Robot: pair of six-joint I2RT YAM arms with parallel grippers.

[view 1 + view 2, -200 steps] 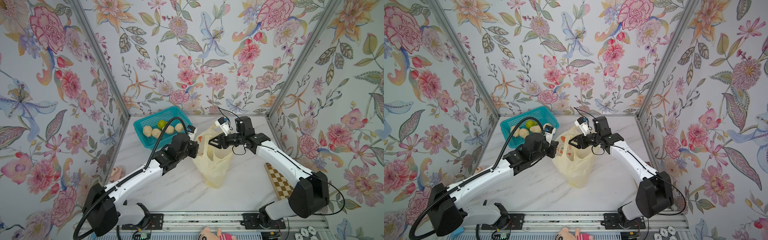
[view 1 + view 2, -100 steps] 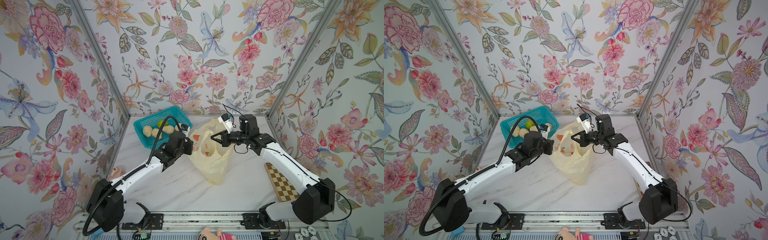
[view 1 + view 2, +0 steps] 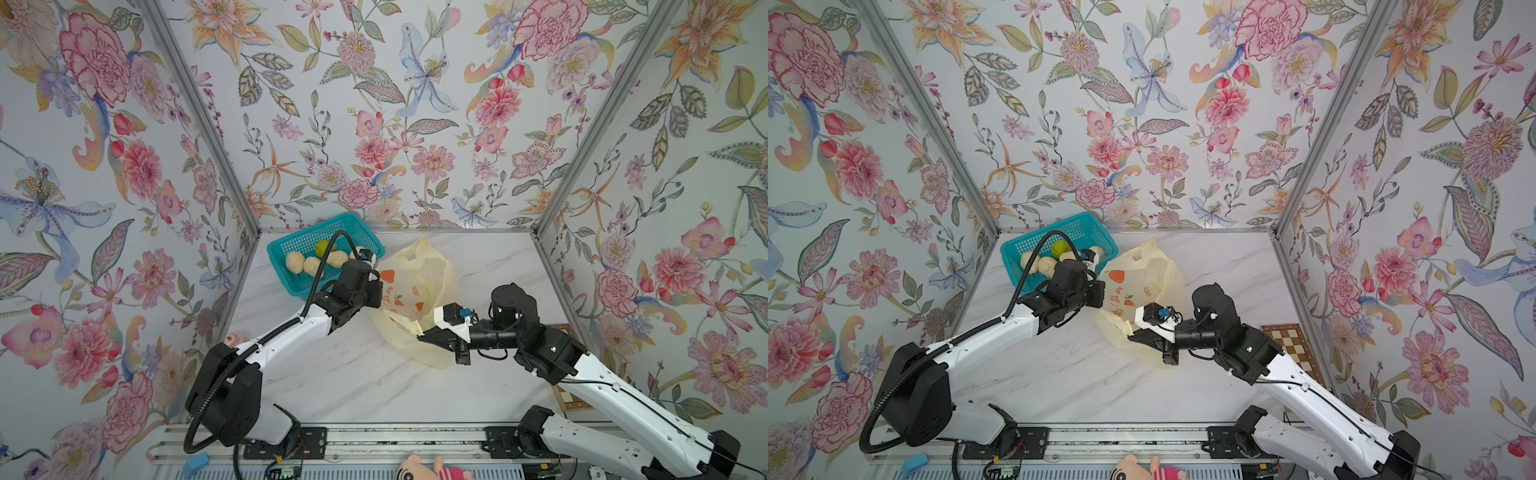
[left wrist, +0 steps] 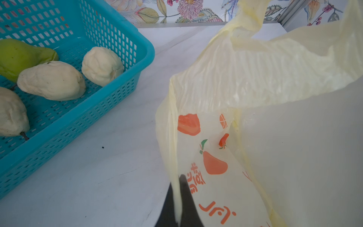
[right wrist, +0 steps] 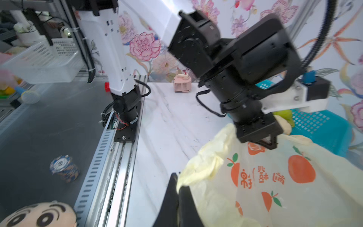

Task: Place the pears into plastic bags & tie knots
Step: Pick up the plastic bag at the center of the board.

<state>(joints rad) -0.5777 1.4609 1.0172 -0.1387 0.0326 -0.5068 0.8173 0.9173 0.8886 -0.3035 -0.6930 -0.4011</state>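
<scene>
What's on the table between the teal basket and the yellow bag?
Nothing: in the left wrist view, only bare marble table separates the basket from the bag.

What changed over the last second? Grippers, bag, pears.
The right gripper came from the bag's far rim toward the front of the table and closed onto a bunched edge of the plastic bag. The left gripper stayed shut on the bag's other edge, beside the basket. The pears stayed in the basket.

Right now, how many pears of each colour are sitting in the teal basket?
Cream pears: 4
Yellow-green pear: 1
Total: 5, all in the teal basket.
</scene>
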